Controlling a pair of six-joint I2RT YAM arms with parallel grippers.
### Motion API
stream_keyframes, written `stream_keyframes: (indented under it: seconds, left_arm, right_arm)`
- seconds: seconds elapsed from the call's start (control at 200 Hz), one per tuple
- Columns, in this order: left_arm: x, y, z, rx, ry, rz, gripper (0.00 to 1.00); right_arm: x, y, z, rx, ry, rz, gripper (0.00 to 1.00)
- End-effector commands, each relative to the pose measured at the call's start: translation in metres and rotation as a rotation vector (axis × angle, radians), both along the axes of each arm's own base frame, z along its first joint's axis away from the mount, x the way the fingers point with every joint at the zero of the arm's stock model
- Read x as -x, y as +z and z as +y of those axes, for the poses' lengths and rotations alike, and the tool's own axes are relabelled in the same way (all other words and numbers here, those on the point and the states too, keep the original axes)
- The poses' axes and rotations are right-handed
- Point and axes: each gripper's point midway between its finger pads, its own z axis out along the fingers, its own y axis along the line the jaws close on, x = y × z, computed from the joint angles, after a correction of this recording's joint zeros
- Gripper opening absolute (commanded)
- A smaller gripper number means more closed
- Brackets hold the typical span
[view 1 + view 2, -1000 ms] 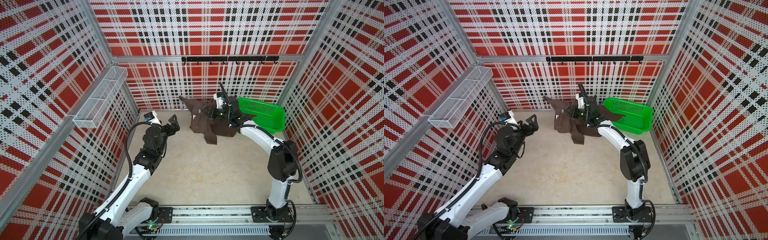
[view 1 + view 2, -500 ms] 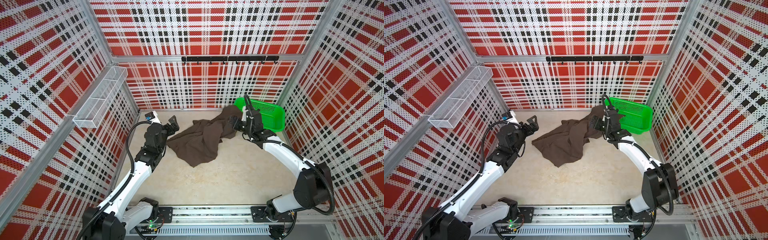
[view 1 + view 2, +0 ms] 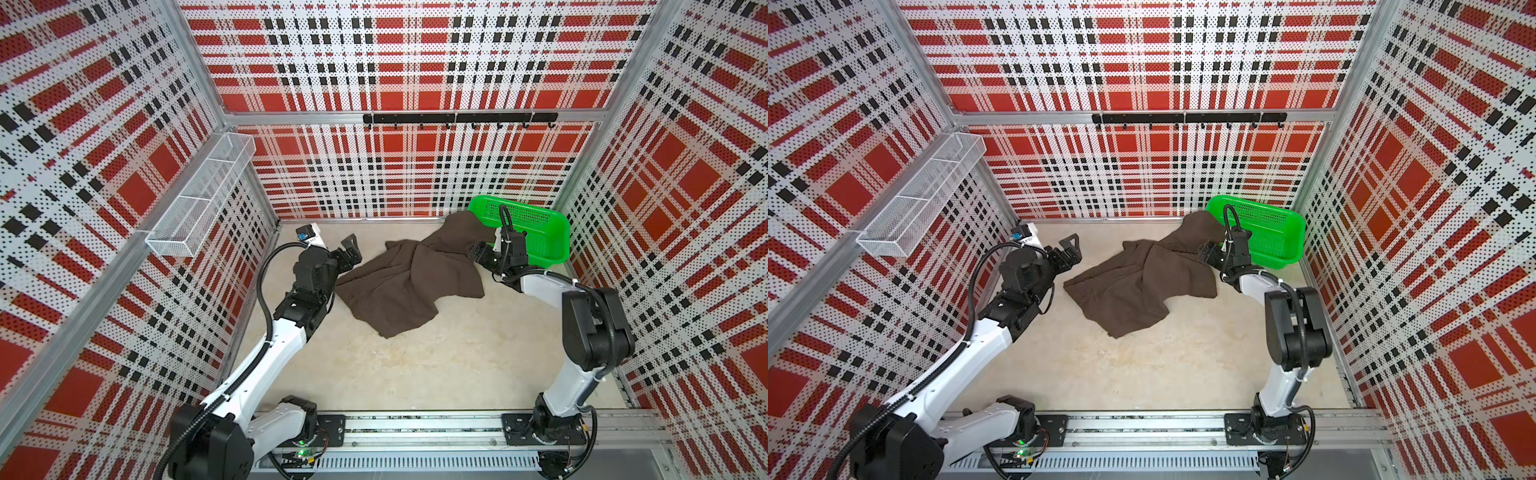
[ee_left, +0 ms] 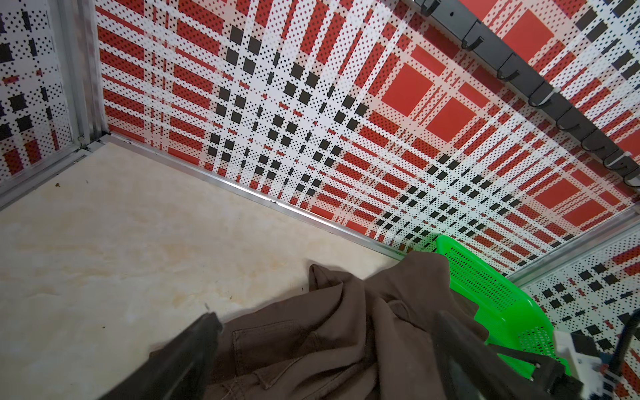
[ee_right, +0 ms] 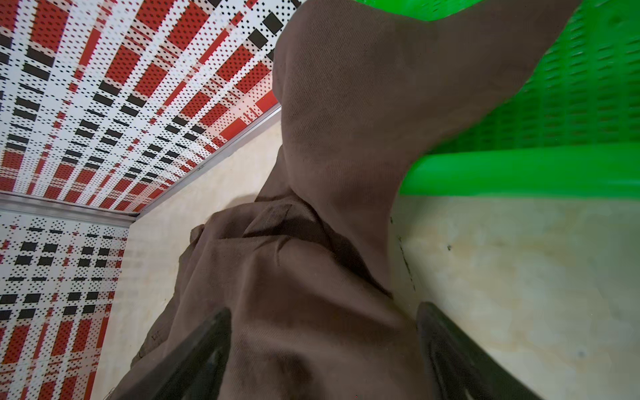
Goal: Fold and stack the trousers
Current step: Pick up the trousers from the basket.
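The trousers [image 3: 409, 286], bunched high in our right hand [image 3: 482, 255] a second ago, now sprawl crumpled on the floor [image 3: 415, 374]. One end is draped over the green basket [image 3: 544, 255] rim just beyond that hand. Its fingers have spread, with the cloth slack between them. Our left hand [image 3: 351, 249], spread and empty, sits just beside the nearest edge. We judge flattening comes next, before any fold.

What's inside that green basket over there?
One end of the trousers drapes over the rim of the green basket, into it. The right arm and cloth hide its near corner.
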Motion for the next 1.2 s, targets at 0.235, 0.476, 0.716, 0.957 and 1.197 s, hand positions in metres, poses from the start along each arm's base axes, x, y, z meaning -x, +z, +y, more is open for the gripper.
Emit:
stream_keyframes:
  seconds: [0.235, 0.476, 0.716, 0.957, 1.197]
  left_arm:
    - [0.000, 0.007, 0.001, -0.006, 0.002, -0.015, 0.98]
    - [0.004, 0.003, 0.003, -0.015, 0.005, -0.003, 0.98]
    - [0.008, 0.005, 0.006, -0.012, 0.012, -0.010, 0.98]
    - [0.010, 0.005, 0.007, -0.009, 0.015, -0.006, 0.98]
    - [0.010, -0.006, 0.007, -0.029, 0.009, 0.049, 0.98]
  right_arm:
    - [-0.047, 0.011, 0.007, -0.055, 0.066, -0.092, 0.61]
    - [-0.047, 0.041, 0.018, 0.021, 0.107, -0.118, 0.00]
    - [-0.029, 0.104, 0.067, 0.132, 0.251, -0.199, 0.00]
    - [0.009, 0.112, 0.172, 0.247, 0.570, -0.186, 0.00]
    - [0.028, 0.092, 0.166, 0.353, 0.542, -0.099, 0.63]
